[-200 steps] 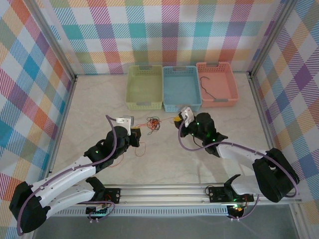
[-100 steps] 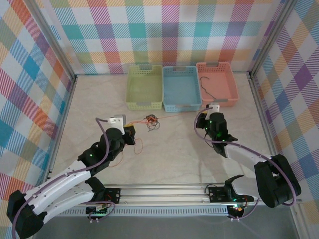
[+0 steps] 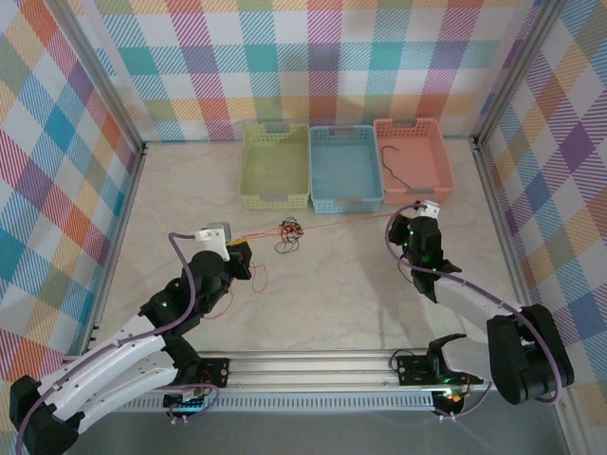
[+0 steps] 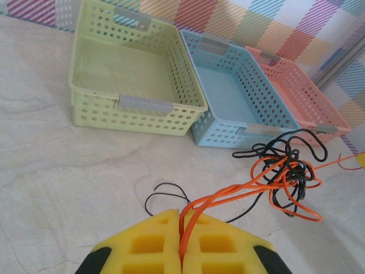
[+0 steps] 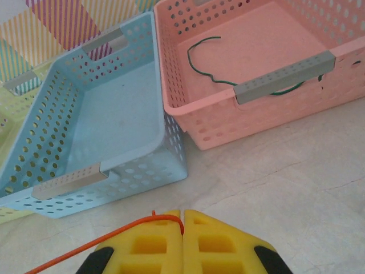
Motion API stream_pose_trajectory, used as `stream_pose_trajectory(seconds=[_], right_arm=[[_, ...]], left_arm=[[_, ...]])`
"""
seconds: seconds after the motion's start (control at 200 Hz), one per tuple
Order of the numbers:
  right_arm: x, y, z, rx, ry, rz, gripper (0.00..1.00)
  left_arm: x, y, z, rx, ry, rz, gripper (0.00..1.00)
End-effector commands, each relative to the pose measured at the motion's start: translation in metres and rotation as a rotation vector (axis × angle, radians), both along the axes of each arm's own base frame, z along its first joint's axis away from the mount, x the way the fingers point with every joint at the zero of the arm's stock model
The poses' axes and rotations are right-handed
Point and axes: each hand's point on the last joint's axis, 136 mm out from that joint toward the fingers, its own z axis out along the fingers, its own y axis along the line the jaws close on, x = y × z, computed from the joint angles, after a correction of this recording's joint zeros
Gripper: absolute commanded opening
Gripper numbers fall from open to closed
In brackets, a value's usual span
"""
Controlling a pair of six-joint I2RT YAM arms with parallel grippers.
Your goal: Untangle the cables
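Status: task partly complete

- **Left gripper** (image 4: 181, 220): jaws together, yellow pads clamped on the orange cable (image 4: 188, 208), which runs up out of the seam between them.
- **Right gripper** (image 5: 182, 218): jaws together, pads pinching the other stretch of the same orange cable just in front of the pink basket (image 5: 142, 171).
- **Position of the cables:** the overhead view shows the orange line drawn nearly straight across the table (image 3: 332, 294) between the two grippers. The knot (image 3: 288, 233) sits on that line, nearer the left gripper and just in front of the gap between the green basket (image 4: 131, 120) and the blue one.
- **Done:** one dark green cable (image 5: 191, 64) lies alone inside the pink basket (image 5: 217, 125), free of the rest.
- **Left:** in the left wrist view, loops of orange and black are wound through one another in the knot. A loose end of black cable (image 4: 162, 184) trails on the table near the left pads. The green and blue baskets hold nothing.
- **Judgement:** roughly a third finished; the orange and black strands have yet to be parted
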Motion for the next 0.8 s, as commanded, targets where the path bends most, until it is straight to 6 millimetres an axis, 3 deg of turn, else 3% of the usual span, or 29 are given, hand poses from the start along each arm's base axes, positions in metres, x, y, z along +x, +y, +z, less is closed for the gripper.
stream_pose_trajectory(seconds=[0.0, 0.305, 0.535, 0.795], right_arm=[[-0.004, -0.061, -0.016, -0.020, 0.051, -0.254, 0.00], [-0.004, -0.068, -0.012, 0.004, 0.042, -0.258, 0.00], [0.007, -0.026, -0.004, 0.094, 0.007, -0.052, 0.00], [0.007, -0.016, 0.005, 0.105, -0.016, -0.004, 0.00]], left_arm=[[0.003, 0.037, 0.004, 0.023, -0.028, 0.175, 0.00], [-0.001, 0.047, 0.012, 0.000, -0.055, 0.206, 0.00], [-0.002, 0.007, 0.011, -0.025, -0.061, 0.003, 0.00], [0.000, -0.032, -0.003, -0.020, 0.019, -0.157, 0.02]])
